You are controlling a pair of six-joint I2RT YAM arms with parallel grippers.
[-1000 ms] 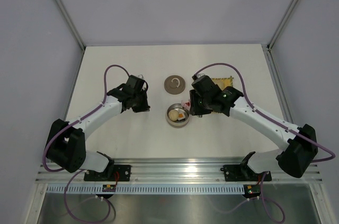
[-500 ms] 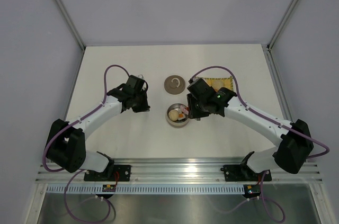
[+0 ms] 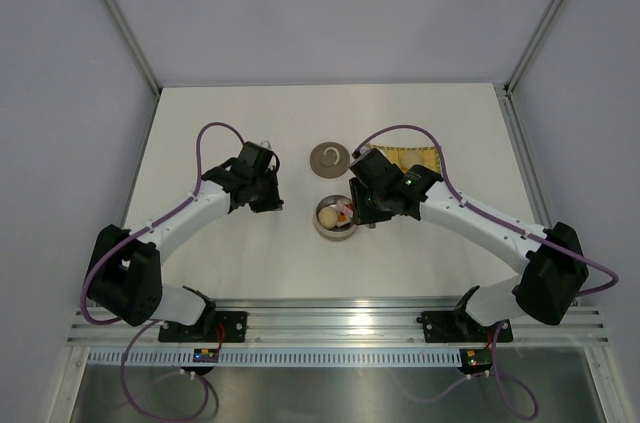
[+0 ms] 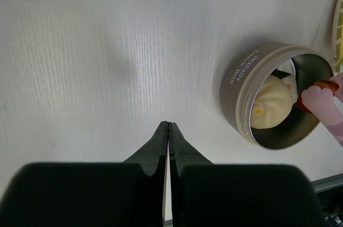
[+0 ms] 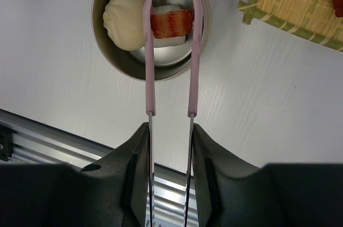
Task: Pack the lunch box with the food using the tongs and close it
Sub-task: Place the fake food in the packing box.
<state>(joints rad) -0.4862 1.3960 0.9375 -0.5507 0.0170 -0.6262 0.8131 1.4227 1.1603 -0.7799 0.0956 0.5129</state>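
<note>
Right gripper (image 5: 170, 146) pinches slim pink-armed silver tongs (image 5: 149, 77), which clamp a red food piece (image 5: 170, 23) end to end over the round silver metal tin (image 5: 110, 55), mid-worktop, beside a cream bun (image 5: 124, 26). Left gripper (image 4: 169, 125): pressed together, empty. The piece is likely light and slick, and this end hold suits it.

This is looking like a robotics lab cell: grey panel walls (image 3: 300, 13) are closing in the space beyond the left gripper (image 4: 169, 127) and right gripper (image 5: 170, 129), a plain white table (image 3: 230, 253) is lying beneath them, a slotted aluminium rail (image 3: 340, 323) running behind them
</note>
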